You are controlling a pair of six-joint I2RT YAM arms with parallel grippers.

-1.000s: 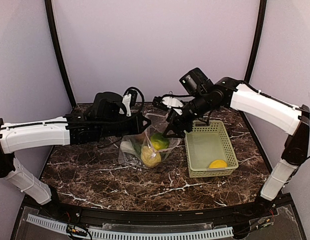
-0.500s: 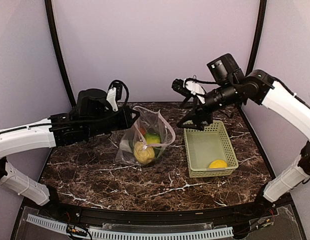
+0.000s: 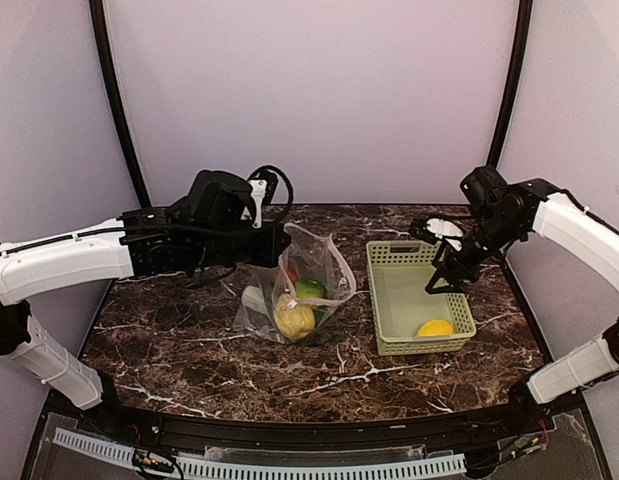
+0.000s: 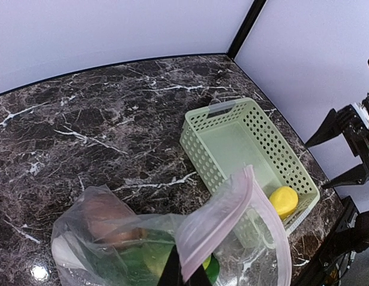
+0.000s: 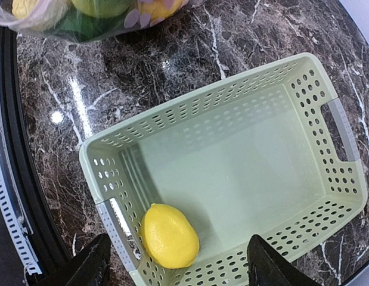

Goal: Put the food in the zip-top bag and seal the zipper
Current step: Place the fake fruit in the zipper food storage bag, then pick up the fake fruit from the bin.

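The zip-top bag (image 3: 324, 275) stands on the marble with its mouth up and open. My left gripper (image 3: 278, 246) is shut on its rim; in the left wrist view the pinkish zipper (image 4: 232, 208) strip runs from between the gripper's (image 4: 184, 275) dark fingertips. Inside the bag lie a green lime (image 3: 310, 290), a yellowish bumpy lump (image 3: 294, 319), a white stem (image 3: 253, 298) and something brownish (image 4: 107, 223). A yellow lemon (image 3: 435, 327) lies in the near right corner of the green basket (image 3: 394, 300). My right gripper (image 3: 444, 274) hangs open above the basket, high over its middle and not yet around the lemon (image 5: 170, 235).
The light green slotted basket (image 5: 232, 161) stands right of the bag and holds only the lemon. Dark marble table (image 3: 189, 340) reaches to the black frame posts and lilac walls. The bag's bottom (image 5: 95, 15) shows at the top of the right wrist view.
My right arm has pulled away from the bag's mouth and swung right to hover over the basket. My left gripper stayed shut on the bag's rim and shifted slightly.
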